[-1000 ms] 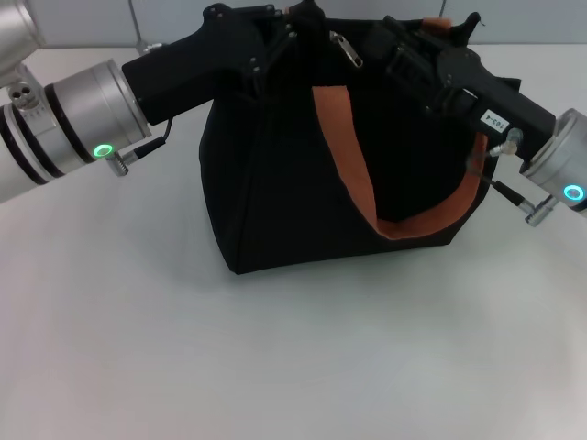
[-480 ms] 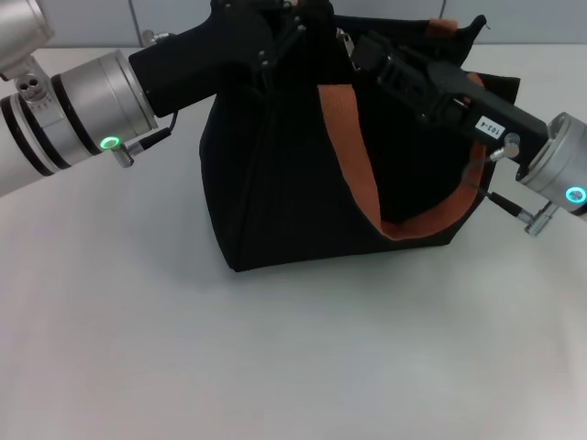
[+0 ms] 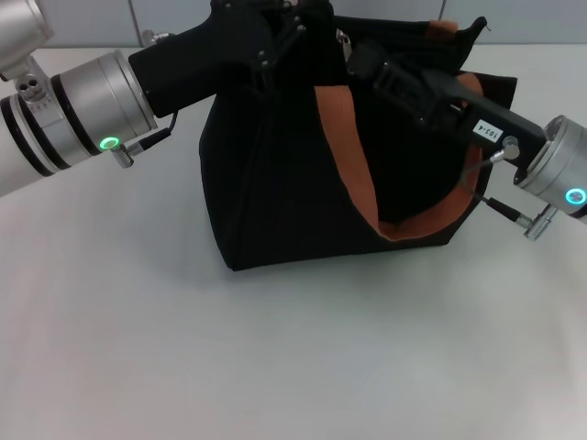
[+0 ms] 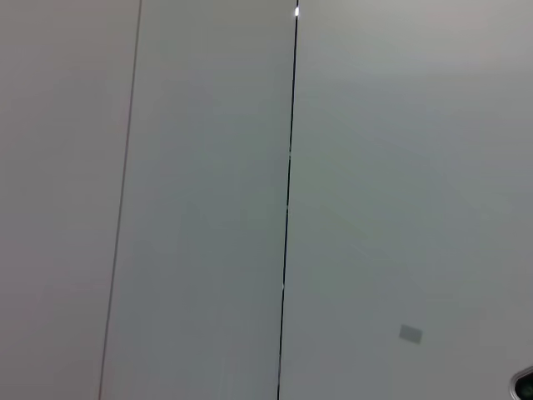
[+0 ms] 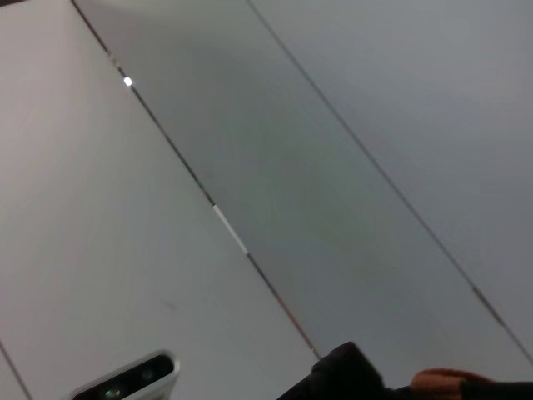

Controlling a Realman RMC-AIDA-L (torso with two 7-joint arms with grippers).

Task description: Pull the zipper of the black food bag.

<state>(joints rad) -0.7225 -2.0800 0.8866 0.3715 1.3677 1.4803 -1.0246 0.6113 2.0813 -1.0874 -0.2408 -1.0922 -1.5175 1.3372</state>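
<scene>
- The black food bag [image 3: 303, 174] is sitting upright on the white surface [image 3: 275, 357], toward the far side, with one orange-brown strap [image 3: 353, 170] draping down its front.
- I am holding the left hand [image 3: 280, 27] at the bag's upper left corner, apparently bracing the fabric so the track stays taut.
- I am reaching the right hand [image 3: 358, 57] across the top edge to the zipper [image 3: 345, 38], a silver glint just beside its tip.
- I cannot tell whether either hand is spread or pinching; black parts are merging with black fabric.
- Both wrist views are showing mainly wall panels.
</scene>
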